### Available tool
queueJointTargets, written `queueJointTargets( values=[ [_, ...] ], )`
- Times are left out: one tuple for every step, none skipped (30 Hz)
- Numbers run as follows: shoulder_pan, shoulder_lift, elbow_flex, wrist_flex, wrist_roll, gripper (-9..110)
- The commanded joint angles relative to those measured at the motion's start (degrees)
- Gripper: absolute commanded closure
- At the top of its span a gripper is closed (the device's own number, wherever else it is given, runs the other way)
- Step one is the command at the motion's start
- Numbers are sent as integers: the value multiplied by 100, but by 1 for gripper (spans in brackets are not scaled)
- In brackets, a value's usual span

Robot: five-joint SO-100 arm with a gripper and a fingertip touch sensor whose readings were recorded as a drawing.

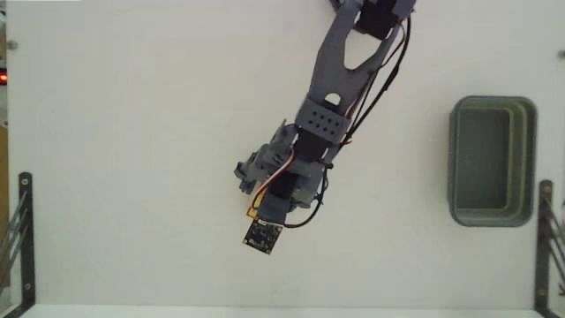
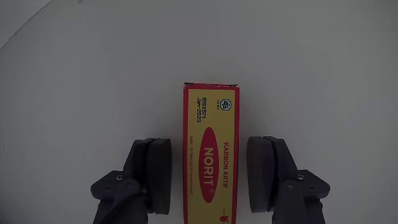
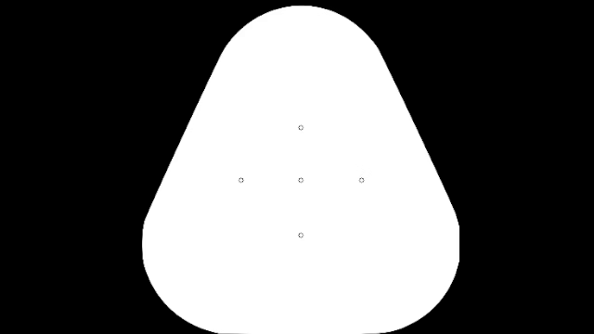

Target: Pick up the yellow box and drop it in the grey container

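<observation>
The yellow box (image 2: 211,121), red-edged with a red oval reading NORIT, lies flat on the white table in the wrist view. My gripper (image 2: 210,177) is open and straddles it; the left finger (image 2: 153,174) and the right finger (image 2: 263,174) each stand a small gap away from the box's long sides. In the fixed view the arm covers the box, and only a yellow sliver (image 1: 252,211) shows beside the wrist. The grey container (image 1: 535,159) is a grey-green tub standing far off at the right in the fixed view, with nothing visible inside.
The arm (image 1: 340,79) reaches down from the top middle of the fixed view. Black metal brackets stand at the lower left edge (image 1: 19,234) and lower right edge (image 1: 549,238). White tabletop stretches between the gripper and the container.
</observation>
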Motion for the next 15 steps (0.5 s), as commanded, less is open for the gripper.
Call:
queueJointTargets(
  values=[
    [64,178,-7,-88,26,31],
    [64,178,-7,-88,26,31],
    [64,178,-7,-88,26,31],
    [64,178,-7,-88,26,32],
    [64,178,-7,-88,26,32],
    [64,178,-7,-88,26,32],
    [64,178,-7,-88,26,32],
    [64,178,-7,-88,26,33],
    [64,178,-7,-88,26,33],
    [64,178,-7,-88,26,33],
    [64,178,-7,-88,26,33],
    [64,178,-7,-88,26,34],
    [64,178,-7,-88,26,34],
    [64,178,-7,-88,26,34],
    [64,178,-7,-88,26,34]
  ],
)
